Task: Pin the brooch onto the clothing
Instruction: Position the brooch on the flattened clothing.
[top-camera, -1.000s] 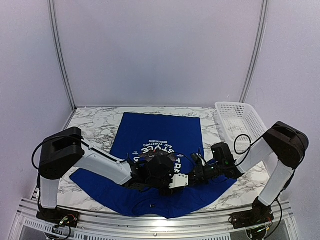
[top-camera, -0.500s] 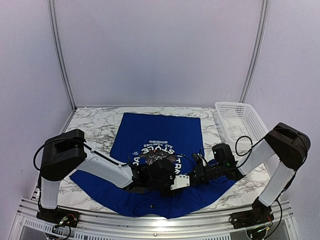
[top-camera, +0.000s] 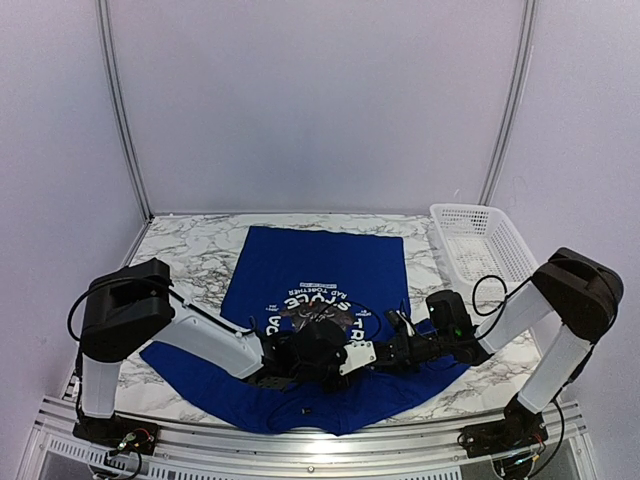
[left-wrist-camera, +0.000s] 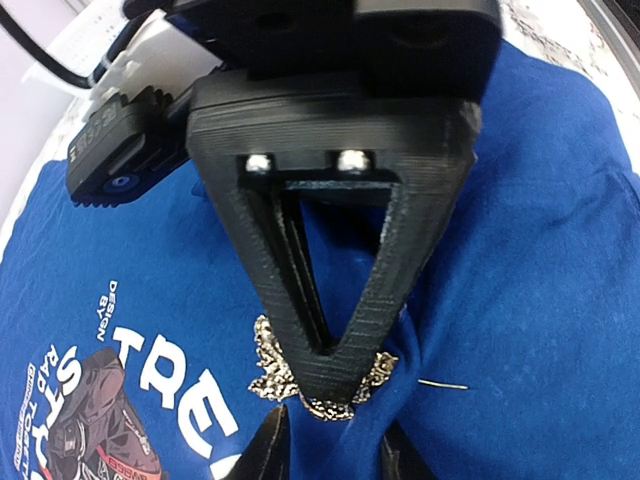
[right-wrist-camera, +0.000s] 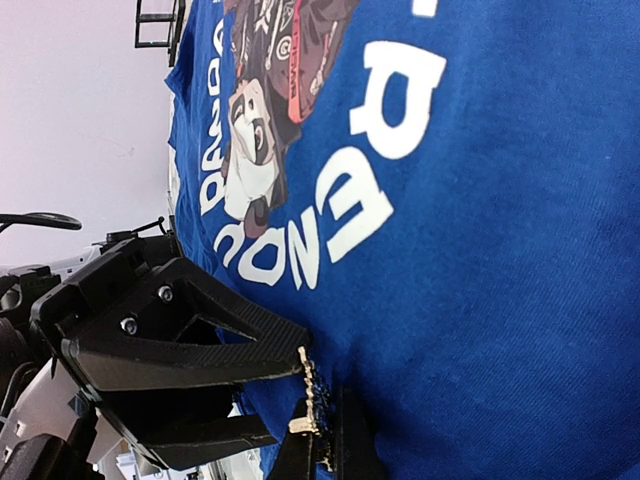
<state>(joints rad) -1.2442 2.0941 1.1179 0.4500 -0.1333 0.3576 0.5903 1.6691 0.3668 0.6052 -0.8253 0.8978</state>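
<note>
The royal-blue T-shirt (top-camera: 320, 260) lies flat on the marble table, its panda graphic (top-camera: 315, 305) facing up. My two grippers meet over its lower part. My left gripper (top-camera: 338, 358) is part open around a raised fold of the T-shirt (left-wrist-camera: 560, 250), which stands between its fingertips (left-wrist-camera: 335, 455). My right gripper (top-camera: 380, 352) is shut on the gold filigree brooch (left-wrist-camera: 262, 360), seen edge-on in the right wrist view (right-wrist-camera: 318, 395). The brooch presses against the fold. Its thin pin (left-wrist-camera: 443, 384) shows on the far side of the fold.
A white slatted basket (top-camera: 480, 240) stands at the back right of the table. A metal rail (top-camera: 320, 440) runs along the near edge. Both arms lie low across the shirt's lower half.
Both grippers have stayed almost in place, still close together. The right gripper keeps the brooch and the left has yet to close on the fold.
</note>
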